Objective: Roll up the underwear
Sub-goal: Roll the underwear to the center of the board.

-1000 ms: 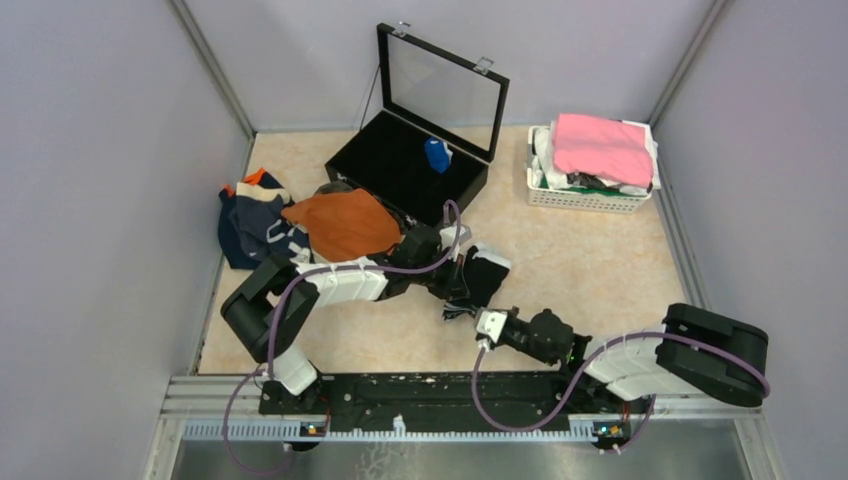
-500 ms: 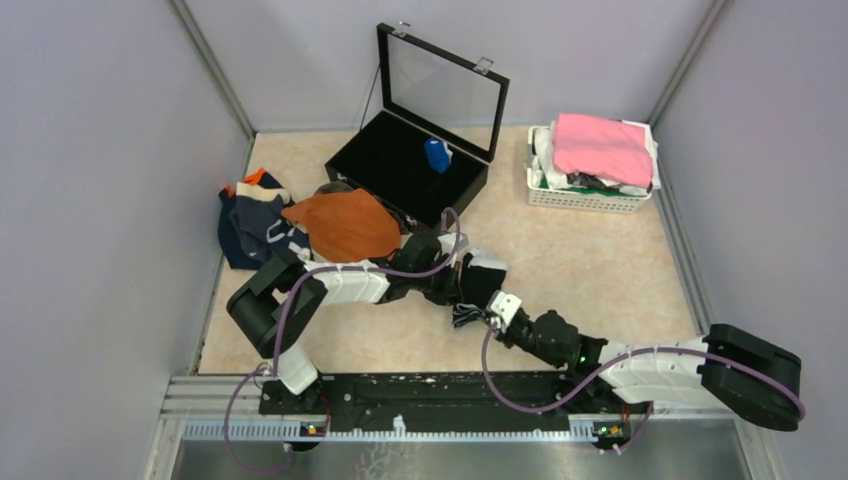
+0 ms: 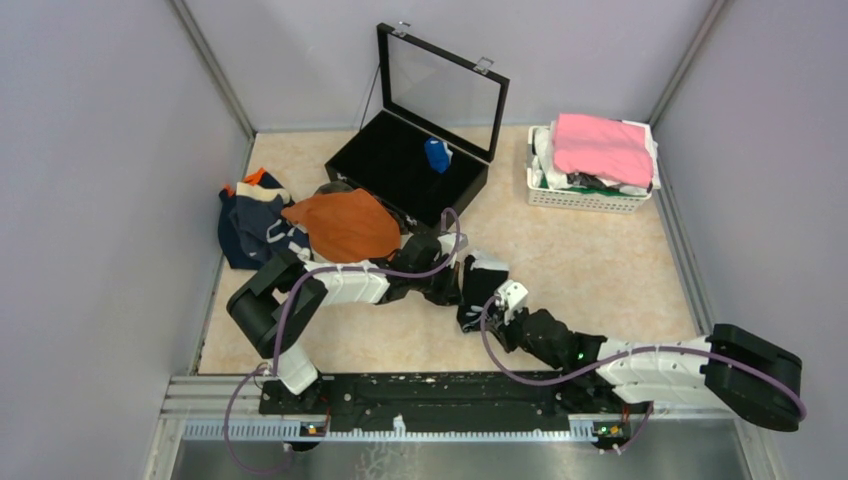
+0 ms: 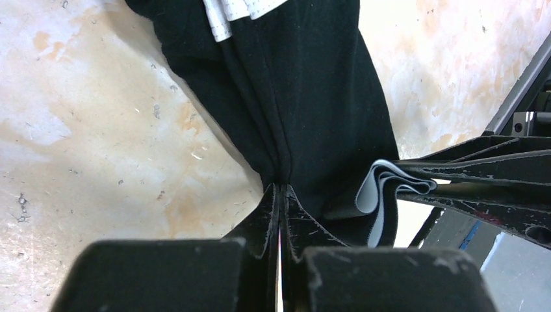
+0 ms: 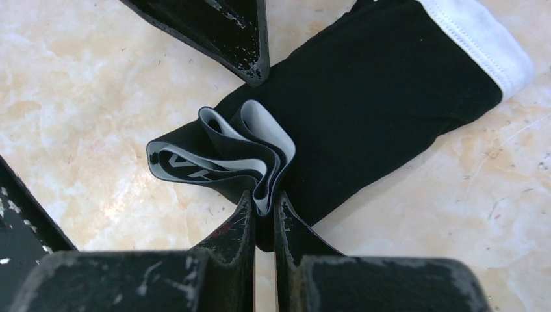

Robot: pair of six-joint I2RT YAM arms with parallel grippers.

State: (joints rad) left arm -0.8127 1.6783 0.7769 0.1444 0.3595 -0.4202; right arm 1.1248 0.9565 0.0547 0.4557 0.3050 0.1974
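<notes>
Blk underwear (image 5: 390,84) pinched in R claw (image 5: 263,207) & L claw (image 4: 281,192).

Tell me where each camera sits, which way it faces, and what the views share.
Top external: above and behind the bases, looking down at the beige marbled table; left arm and right arm meet at the black boxer briefs with white leg hems.
Left wrist: on the left arm, looking along the shut left gripper pinching the briefs' black fabric.
Right wrist: on the right arm, looking along the right gripper pinching the bunched waistband.
Shared: both wrist views show the briefs and the other gripper's fingers.
</notes>
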